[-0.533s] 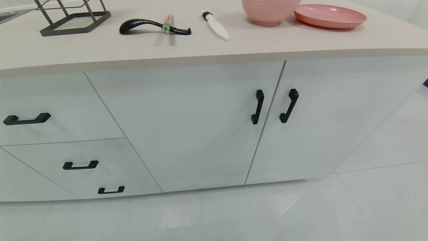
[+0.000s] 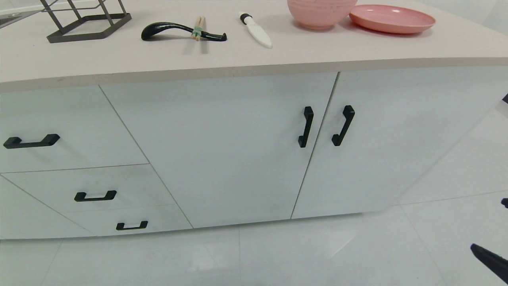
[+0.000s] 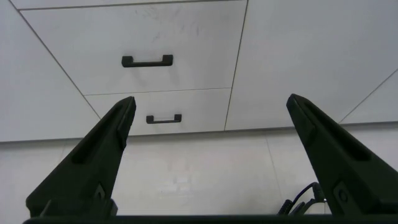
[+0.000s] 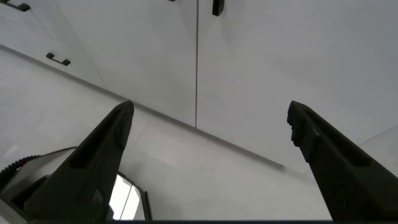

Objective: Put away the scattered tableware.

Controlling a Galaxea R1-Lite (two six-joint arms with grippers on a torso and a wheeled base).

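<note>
My right gripper [image 4: 210,112] is just edging up into the head view's lower right corner, spread wide and empty like the left gripper [image 3: 210,106], so I am only starting the reach. The tableware is lying untouched on the pale matte countertop [image 2: 238,55]: glossy black curved ladle [image 2: 174,29], banded wooden chopsticks [image 2: 198,28], smooth white-bladed knife [image 2: 256,30], ribbed pink bowl [image 2: 319,14], shallow pink plate [image 2: 391,18].

counter [image 2: 119,59]: rack [image 2: 88,26] left | chopsticks [image 2: 198,28] across ladle [image 2: 158,29], centre | knife [image 2: 257,31] right of them | bowl [image 2: 319,14], plate [image 2: 391,19] far right

Head camera looks down at countertop [image 2: 254,55] and cabinet [image 2: 222,151]; wrist cameras (low) face its fronts.
</note>
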